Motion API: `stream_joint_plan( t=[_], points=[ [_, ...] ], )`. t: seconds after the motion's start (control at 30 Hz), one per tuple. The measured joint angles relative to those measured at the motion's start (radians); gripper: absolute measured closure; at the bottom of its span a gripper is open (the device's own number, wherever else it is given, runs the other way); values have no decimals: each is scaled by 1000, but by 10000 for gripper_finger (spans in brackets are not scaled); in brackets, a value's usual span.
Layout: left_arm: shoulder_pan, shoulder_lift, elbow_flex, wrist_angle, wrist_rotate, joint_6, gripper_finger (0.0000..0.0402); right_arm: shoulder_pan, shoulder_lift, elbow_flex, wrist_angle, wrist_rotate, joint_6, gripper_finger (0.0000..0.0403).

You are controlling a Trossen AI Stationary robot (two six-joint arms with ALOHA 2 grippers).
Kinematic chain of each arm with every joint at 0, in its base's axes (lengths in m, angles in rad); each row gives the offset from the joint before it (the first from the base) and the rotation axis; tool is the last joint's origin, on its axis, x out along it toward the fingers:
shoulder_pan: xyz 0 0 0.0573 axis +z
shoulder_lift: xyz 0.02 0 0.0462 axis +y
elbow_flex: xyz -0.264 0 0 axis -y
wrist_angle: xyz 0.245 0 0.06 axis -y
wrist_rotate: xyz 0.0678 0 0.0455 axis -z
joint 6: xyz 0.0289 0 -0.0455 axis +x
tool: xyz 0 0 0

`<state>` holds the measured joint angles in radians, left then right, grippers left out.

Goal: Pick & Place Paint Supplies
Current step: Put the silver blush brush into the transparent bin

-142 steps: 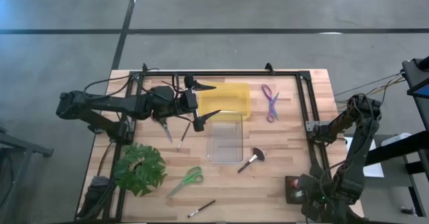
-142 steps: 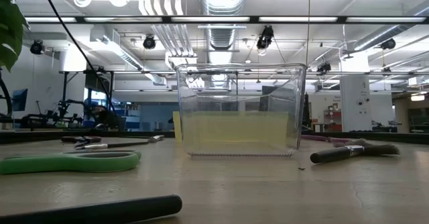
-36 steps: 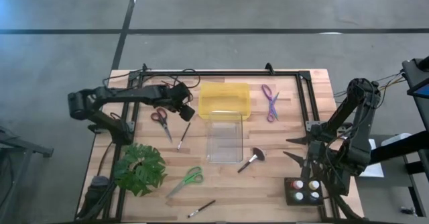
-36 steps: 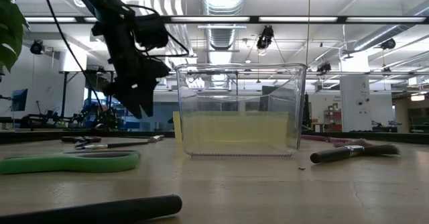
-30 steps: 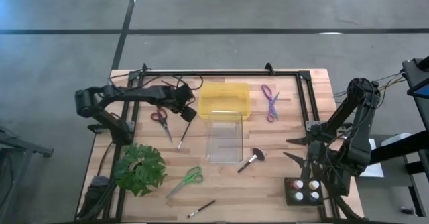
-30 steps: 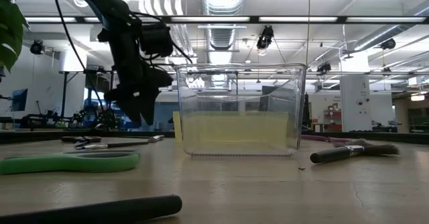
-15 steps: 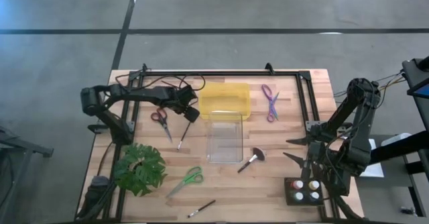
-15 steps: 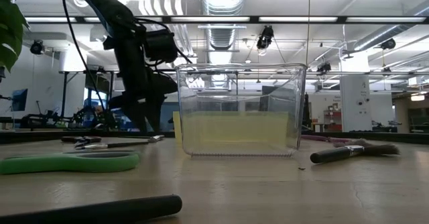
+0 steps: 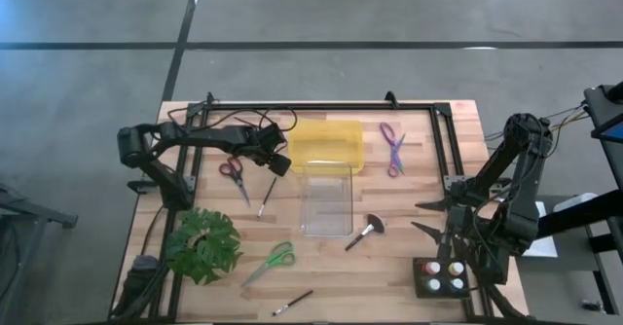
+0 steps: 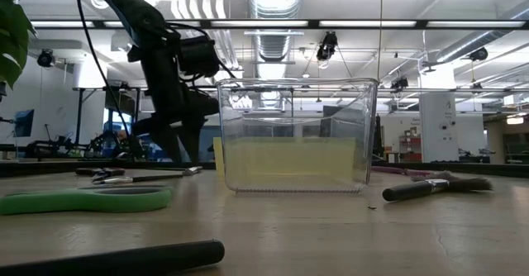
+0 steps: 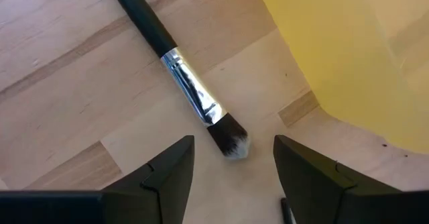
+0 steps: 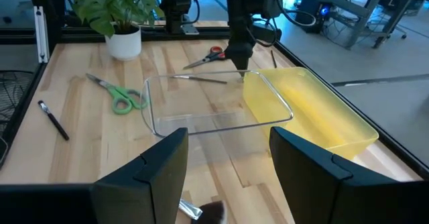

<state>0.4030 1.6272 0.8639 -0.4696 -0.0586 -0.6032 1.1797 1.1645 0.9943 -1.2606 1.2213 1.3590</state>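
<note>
My left gripper (image 9: 277,166) is open and points down over the bristle end (image 11: 228,143) of a thin dark-handled brush (image 9: 267,195). The brush lies flat on the table beside the yellow bin (image 9: 326,144). In the left wrist view the two fingers stand on either side of the bristle tip, clear of it. The low view shows this gripper (image 10: 183,148) just above the tabletop. My right gripper (image 9: 425,218) waits open at the table's right edge, holding nothing. The broad-headed brush (image 9: 367,231), red scissors (image 9: 232,173), green scissors (image 9: 274,260), purple scissors (image 9: 391,148) and a second thin brush (image 9: 292,303) lie flat on the wood.
A clear bin (image 9: 326,200) stands just near of the yellow bin, mid-table. A tray of small paint bottles (image 9: 443,276) sits at the near right corner below the right arm. A potted leafy plant (image 9: 202,244) stands near left. A black frame rail (image 9: 321,106) runs along the far edge.
My left gripper has come down toward the thin brush and shifted a little toward the table's left, moving away from the yellow bin. It ends low over the bristle end. The right arm has risen and moved sideways, its gripper opening wider; the items on the table have kept still.
</note>
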Motion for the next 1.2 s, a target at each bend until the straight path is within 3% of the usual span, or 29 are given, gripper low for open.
stream_joint_plan(
  t=[0.43,0.6,0.83,1.03,1.2],
  points=[
    [0,69,-4,28,-23,-7,199,0,0,0,28,-15,-36,194],
    [0,103,-1,47,-42,-2,255,0,0,0,38,-37,-37,194],
    [2,100,-2,58,-55,55,384,0,0,0,40,-47,-37,194],
    [1,79,-4,29,-53,165,393,0,0,0,41,-47,-36,194],
    [1,34,-8,-70,-176,182,396,0,0,0,44,-47,-36,194]
  ],
)
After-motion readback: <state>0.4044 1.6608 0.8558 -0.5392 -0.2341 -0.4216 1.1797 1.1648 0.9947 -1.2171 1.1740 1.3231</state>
